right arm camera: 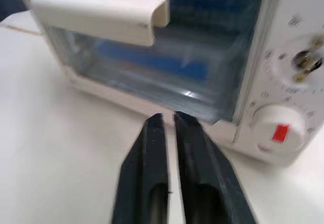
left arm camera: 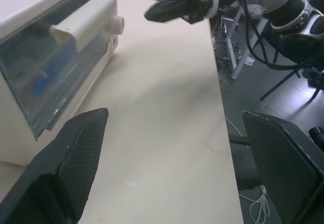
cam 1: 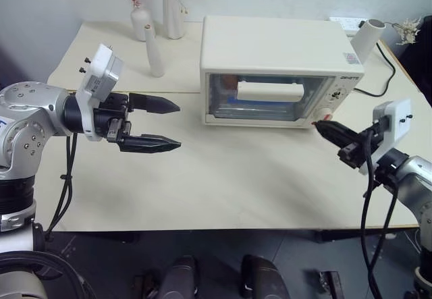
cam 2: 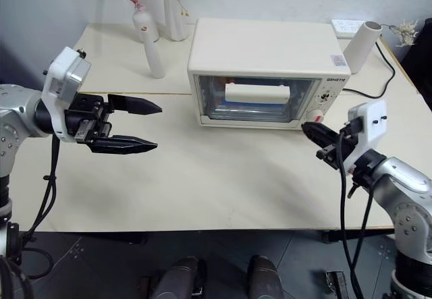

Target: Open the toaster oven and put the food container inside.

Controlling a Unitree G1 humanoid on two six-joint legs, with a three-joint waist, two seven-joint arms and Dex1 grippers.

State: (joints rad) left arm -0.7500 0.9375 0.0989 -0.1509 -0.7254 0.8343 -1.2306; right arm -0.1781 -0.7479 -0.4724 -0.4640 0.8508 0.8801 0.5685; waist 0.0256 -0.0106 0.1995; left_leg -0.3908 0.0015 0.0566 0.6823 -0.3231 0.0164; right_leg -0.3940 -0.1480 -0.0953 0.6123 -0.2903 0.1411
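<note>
The cream-white toaster oven point(cam 1: 277, 49) stands at the back middle of the table, its glass door closed under the wide bar handle point(cam 1: 270, 90). Behind the glass I see the food container point(right arm camera: 152, 62) as a blurred blue-edged shape. My left gripper point(cam 1: 177, 125) hovers open and empty to the left of the oven, pointing toward it. My right gripper point(cam 1: 317, 127) hangs just in front of the oven's lower right corner, below the knobs point(right arm camera: 276, 130). In the right wrist view its fingers point(right arm camera: 152, 148) are parted by a narrow gap, with nothing between them.
A slim white bottle point(cam 1: 155, 52) and two white vases point(cam 1: 173, 12) stand at the back left. A white cylinder point(cam 1: 368, 39), a power strip point(cam 1: 347, 22) and a black cable point(cam 1: 386, 69) lie at the back right. Bare tabletop point(cam 1: 236, 177) stretches before the oven.
</note>
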